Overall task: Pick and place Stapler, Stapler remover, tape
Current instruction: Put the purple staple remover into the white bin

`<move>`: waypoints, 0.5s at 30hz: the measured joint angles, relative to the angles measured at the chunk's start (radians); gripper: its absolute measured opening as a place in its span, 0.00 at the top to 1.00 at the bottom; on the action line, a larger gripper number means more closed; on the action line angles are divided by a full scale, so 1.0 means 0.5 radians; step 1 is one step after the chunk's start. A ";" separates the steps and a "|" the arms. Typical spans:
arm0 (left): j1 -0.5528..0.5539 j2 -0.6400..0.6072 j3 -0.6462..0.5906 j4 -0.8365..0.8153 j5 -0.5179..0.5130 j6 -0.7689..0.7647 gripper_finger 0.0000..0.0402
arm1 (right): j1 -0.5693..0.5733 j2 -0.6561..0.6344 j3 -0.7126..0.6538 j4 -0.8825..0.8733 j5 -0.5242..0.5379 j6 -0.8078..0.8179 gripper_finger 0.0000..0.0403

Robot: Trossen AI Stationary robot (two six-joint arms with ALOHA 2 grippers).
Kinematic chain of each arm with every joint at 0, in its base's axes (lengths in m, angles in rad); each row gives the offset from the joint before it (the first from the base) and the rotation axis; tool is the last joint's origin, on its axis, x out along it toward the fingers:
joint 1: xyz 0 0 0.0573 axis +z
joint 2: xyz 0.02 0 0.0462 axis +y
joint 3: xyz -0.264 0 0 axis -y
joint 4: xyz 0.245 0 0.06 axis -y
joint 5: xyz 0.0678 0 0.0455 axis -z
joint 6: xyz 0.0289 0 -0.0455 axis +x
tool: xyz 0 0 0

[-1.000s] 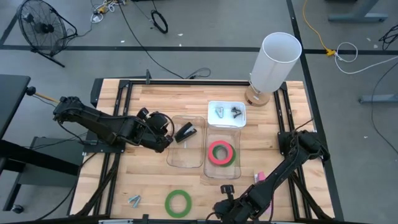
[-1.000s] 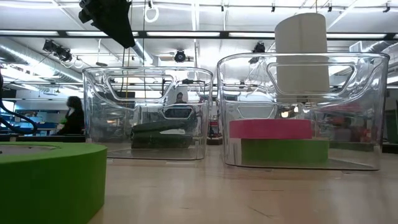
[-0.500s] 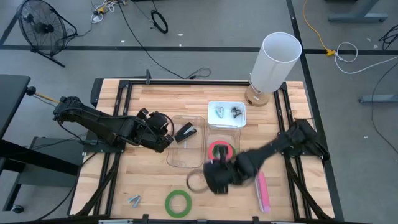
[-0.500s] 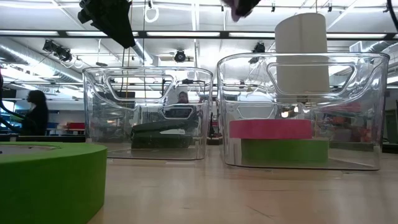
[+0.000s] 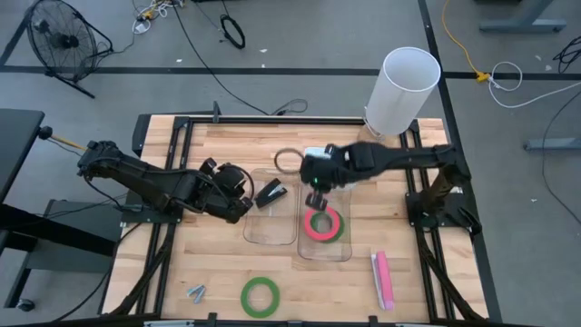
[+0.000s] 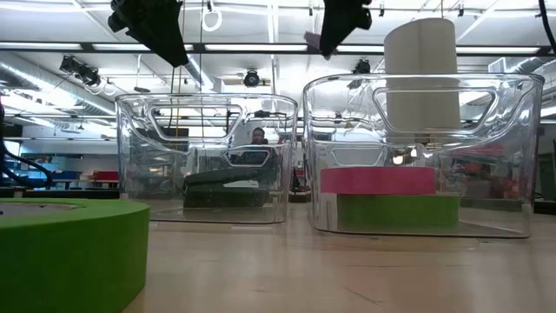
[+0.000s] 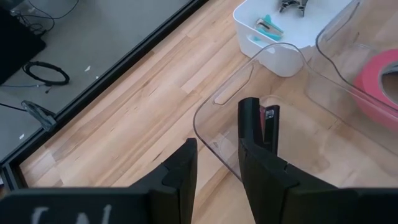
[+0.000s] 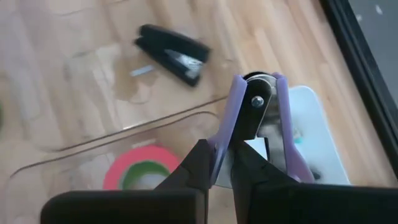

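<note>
The right arm stretched in from the table's right edge, its gripper point(image 8: 227, 163) clenched on a purple staple remover point(image 8: 256, 118) above the white tray point(image 5: 331, 167) near the far edge. The left gripper point(image 7: 214, 163), fingers parted and holding nothing, hovered at the clear bin point(image 5: 270, 207) holding the stapler point(image 5: 270, 193). Red and green tape point(image 5: 323, 223) lay in the neighbouring bin; another green roll point(image 5: 260, 295) sat by the near edge.

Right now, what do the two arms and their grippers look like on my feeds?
Both arms are matte black with chunky rounded joints. The left gripper ends in two flat black angular fingers. The right gripper has matching dark fingers. White markings and a loose cable are visible on the left one.
</note>
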 joint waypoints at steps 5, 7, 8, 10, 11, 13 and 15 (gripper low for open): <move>-0.048 0.000 0.000 -0.002 0.000 0.002 0.70 | -0.208 -0.011 0.000 -0.030 -0.115 -0.047 0.94; -0.068 0.000 0.000 -0.009 0.000 0.002 0.70 | -0.281 -0.011 0.000 -0.048 -0.133 -0.052 0.94; -0.076 0.000 0.000 -0.012 0.000 0.002 0.70 | -0.318 -0.011 0.000 -0.050 -0.142 -0.052 0.94; -0.090 0.000 0.000 -0.020 -0.001 0.003 0.70 | -0.386 -0.011 0.000 -0.059 -0.144 -0.046 0.94; -0.096 0.000 0.000 -0.025 -0.001 0.004 0.70 | -0.416 -0.011 0.000 -0.059 -0.144 -0.044 0.94; -0.103 0.000 0.000 -0.031 -0.003 0.003 0.70 | -0.469 -0.012 -0.016 -0.039 -0.167 -0.033 0.94; -0.111 0.000 0.000 -0.038 -0.004 0.003 0.70 | -0.520 -0.014 -0.088 0.009 -0.241 -0.029 0.94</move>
